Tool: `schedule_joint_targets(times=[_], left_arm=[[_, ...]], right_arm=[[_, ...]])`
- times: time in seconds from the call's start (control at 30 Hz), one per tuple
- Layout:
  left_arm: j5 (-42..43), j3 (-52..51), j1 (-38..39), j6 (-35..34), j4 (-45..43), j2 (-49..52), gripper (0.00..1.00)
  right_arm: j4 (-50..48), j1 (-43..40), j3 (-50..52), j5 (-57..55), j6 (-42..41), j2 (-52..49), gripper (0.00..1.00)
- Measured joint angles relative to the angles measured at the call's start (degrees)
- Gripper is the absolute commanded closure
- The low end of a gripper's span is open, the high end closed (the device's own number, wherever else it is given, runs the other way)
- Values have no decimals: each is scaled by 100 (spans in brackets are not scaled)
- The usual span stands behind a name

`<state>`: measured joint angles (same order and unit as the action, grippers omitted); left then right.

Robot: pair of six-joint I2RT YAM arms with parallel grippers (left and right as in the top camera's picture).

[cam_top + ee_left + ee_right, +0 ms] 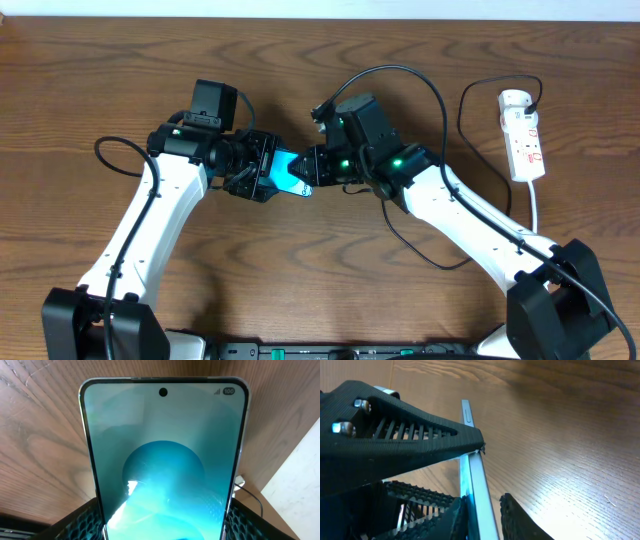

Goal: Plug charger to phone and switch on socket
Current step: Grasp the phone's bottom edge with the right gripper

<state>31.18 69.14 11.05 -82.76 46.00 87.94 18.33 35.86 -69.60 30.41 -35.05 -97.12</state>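
Observation:
The phone (285, 168) hangs above the table between both arms, its turquoise screen lit. My left gripper (262, 172) is shut on it. In the left wrist view the phone (164, 460) fills the frame, and both honeycomb pads (82, 521) press its long edges. My right gripper (312, 172) straddles the phone's other end. In the right wrist view the phone (472, 467) shows edge-on between the fingers (512, 512), with one pad on the screen side and the other a sliver off. The charger's thin black cable (461, 115) loops away from the socket (524, 135) at far right. Its plug tip is hidden.
The socket's white lead (535, 205) runs toward the right arm's base. Black cabling (440, 110) arcs over the right arm and down to the table beside it. The left gripper's black finger (395, 435) crosses the upper left of the right wrist view. Bare wood lies all around.

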Motion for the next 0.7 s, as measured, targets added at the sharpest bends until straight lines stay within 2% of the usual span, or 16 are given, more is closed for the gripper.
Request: schedule_joint_targets(times=[0.17,0.43,0.57,0.7], left_arm=[[0,0,0,0,2,4,93],[0,0,0,0,0,4,93],[2,0,0,-2,-7,4,93],[39,2,0,-42,-37,4,93]], right_arm=[[-15,7,0,20,-35,0,89],[-22,7,-13,66,-92,0,92],[-20,7,-20,68,-164,0,99],[57,7,-9,-44,-116,-26,99]])
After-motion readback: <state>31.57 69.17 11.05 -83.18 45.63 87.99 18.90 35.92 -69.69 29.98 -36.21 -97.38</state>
